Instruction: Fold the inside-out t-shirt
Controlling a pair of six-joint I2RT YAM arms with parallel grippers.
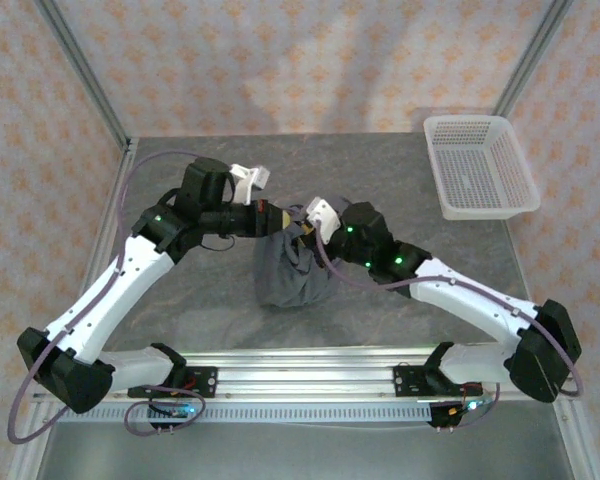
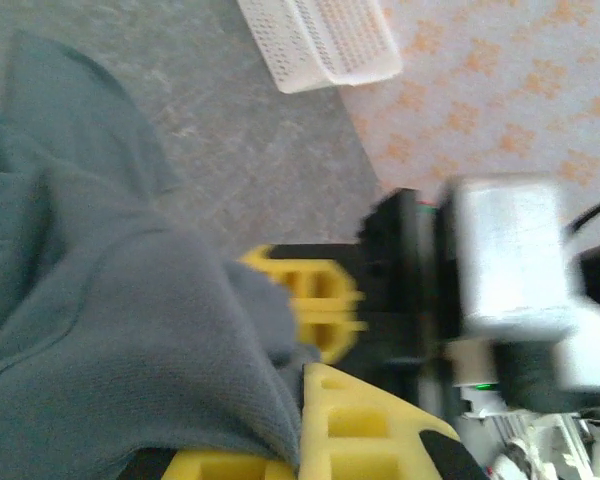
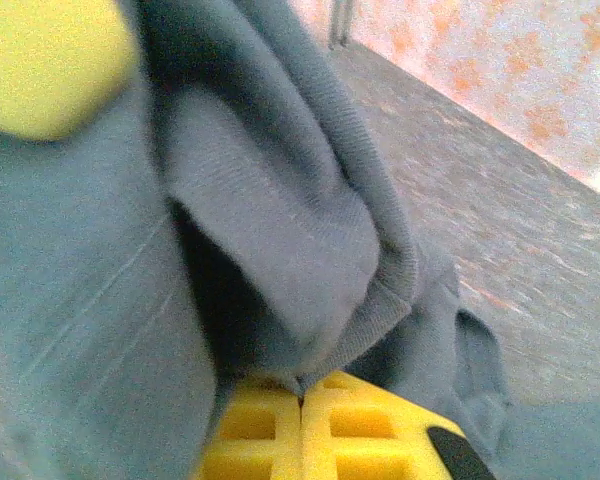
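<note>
The inside-out t-shirt (image 1: 290,272) is a dark slate-grey bundle, held up in the middle of the table and hanging down to its surface. My left gripper (image 1: 278,218) and right gripper (image 1: 308,230) meet tip to tip at the top of the bundle. In the left wrist view my yellow fingers (image 2: 360,420) are shut, with a fold of the t-shirt (image 2: 110,330) pinched between them. The right gripper's yellow finger (image 2: 315,298) sits just beyond. In the right wrist view my right gripper (image 3: 302,392) is shut on a hemmed edge of the t-shirt (image 3: 280,220).
A white mesh basket (image 1: 477,166) stands at the back right of the grey table (image 1: 180,290), and its corner (image 2: 320,40) appears in the left wrist view. Patterned walls close the back and both sides. Both arms stretch in from the near rail.
</note>
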